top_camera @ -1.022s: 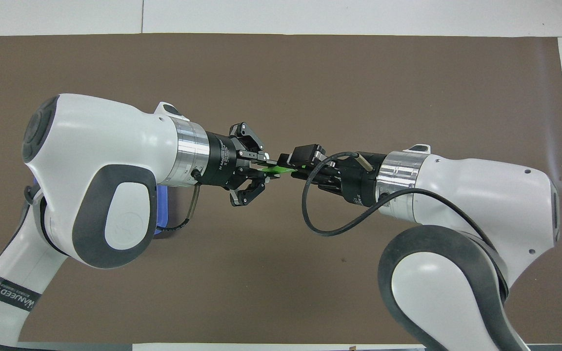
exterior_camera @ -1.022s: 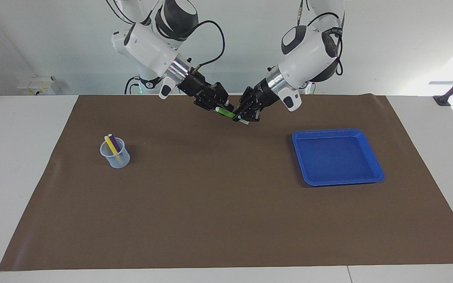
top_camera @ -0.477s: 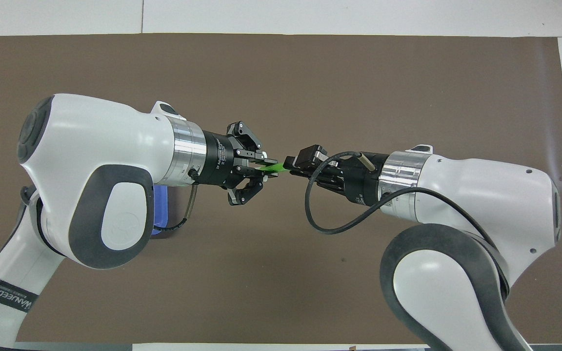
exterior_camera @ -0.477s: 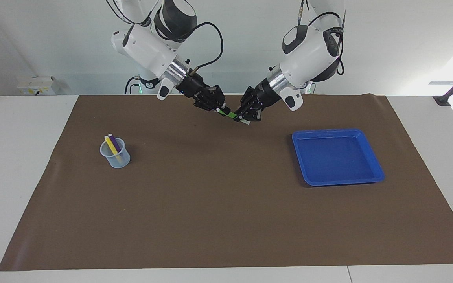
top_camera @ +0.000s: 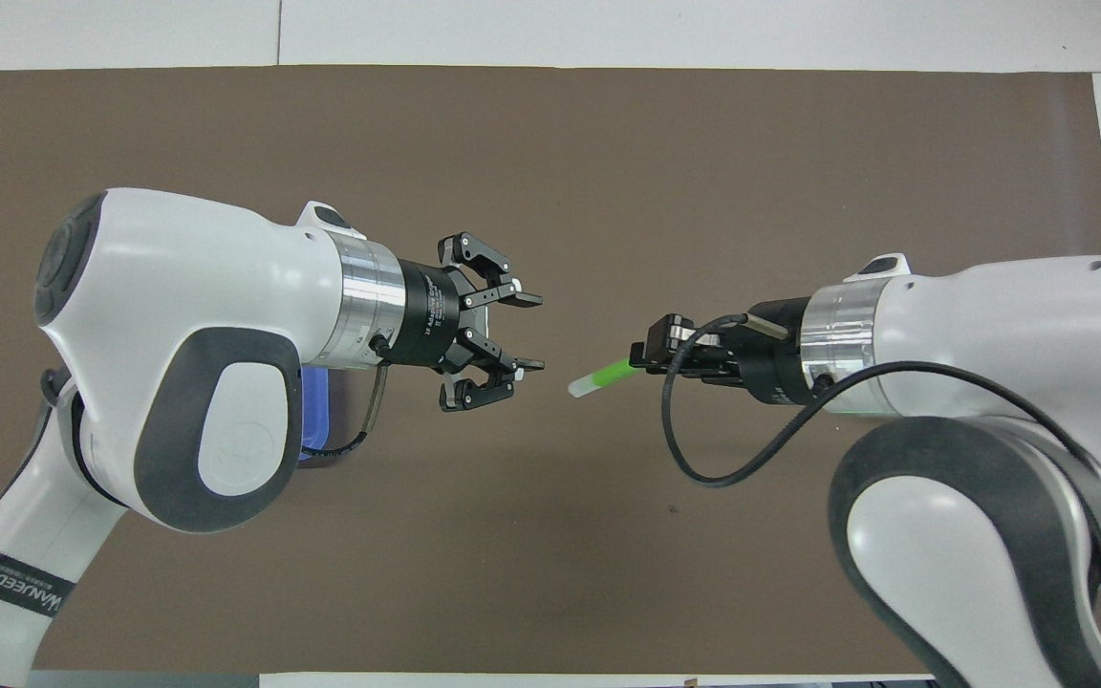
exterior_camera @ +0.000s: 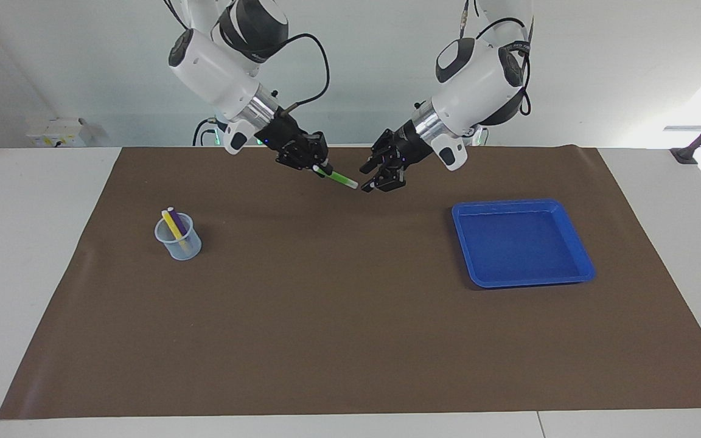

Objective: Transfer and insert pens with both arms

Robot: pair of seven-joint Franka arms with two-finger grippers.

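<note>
Green pen (exterior_camera: 338, 178) juts from the right tool (exterior_camera: 315, 170), clamped at one end with its pale cap pointing at the left tool (exterior_camera: 367, 180), whose jaws stand apart and empty just beside it. Both tools hang over the mat's middle, arms angled down toward each other, suiting a hand-over. Yellow and purple pens stand in the cup (exterior_camera: 178, 236) toward the right arm's end.
</note>
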